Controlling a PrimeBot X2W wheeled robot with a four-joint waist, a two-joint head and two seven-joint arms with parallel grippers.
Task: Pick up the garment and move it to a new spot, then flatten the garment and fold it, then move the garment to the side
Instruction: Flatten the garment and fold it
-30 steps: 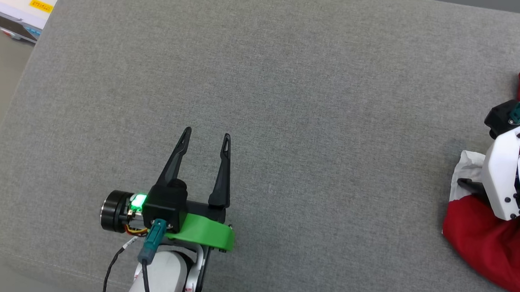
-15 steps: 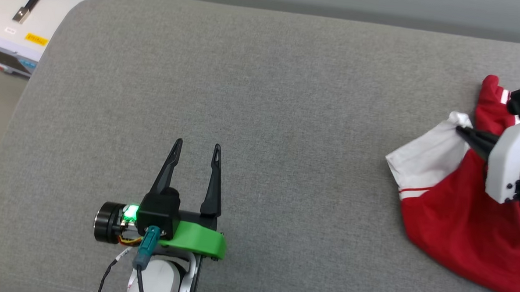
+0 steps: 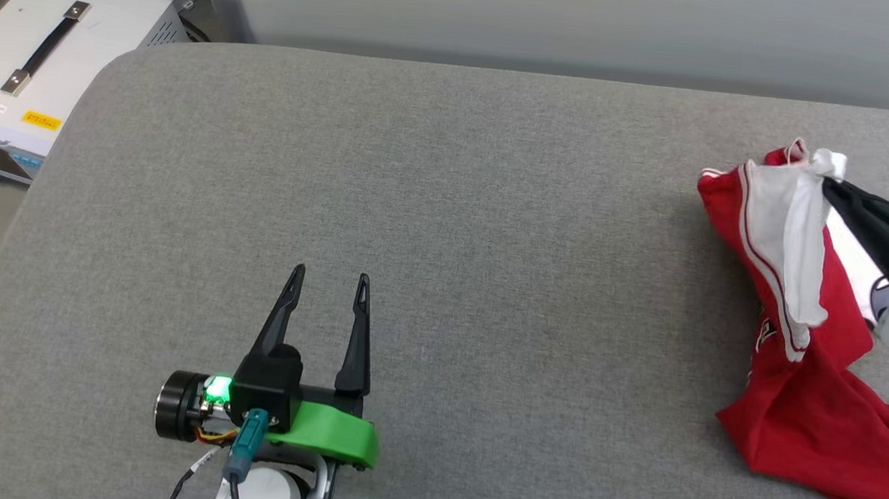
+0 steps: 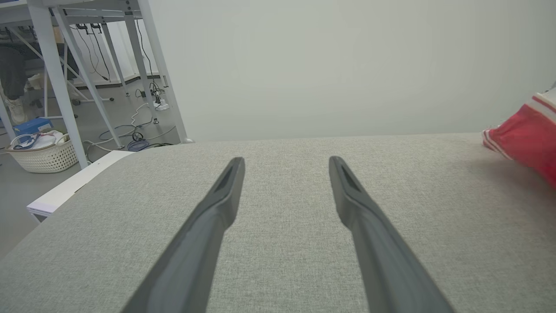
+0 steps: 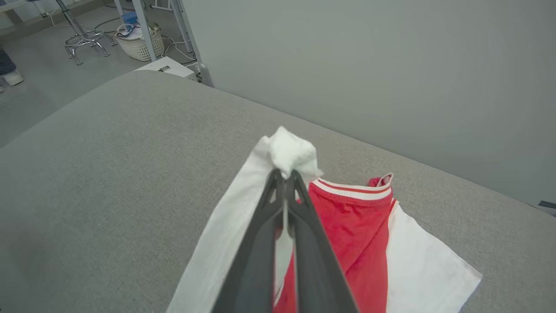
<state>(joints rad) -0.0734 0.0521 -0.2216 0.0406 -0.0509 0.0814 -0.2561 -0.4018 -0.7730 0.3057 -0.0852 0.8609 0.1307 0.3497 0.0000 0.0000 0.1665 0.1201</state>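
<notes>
The right gripper [image 5: 284, 174] has its two dark fingers [image 5: 259, 248] pressed together on a bunched white fold of the garment [image 5: 354, 221] — this pinched sleeve is raised, while the red body with striped trim lies crumpled below it, at the right edge of the grey padded surface [image 3: 491, 206] in the head view. The left gripper [image 3: 331, 276] is well apart from the garment, near the front left of the same surface, its fingers spread with nothing between them — only bare grey fabric under them. Beyond the far left corner stands a white case [image 3: 85, 54] with a dark handle.
</notes>
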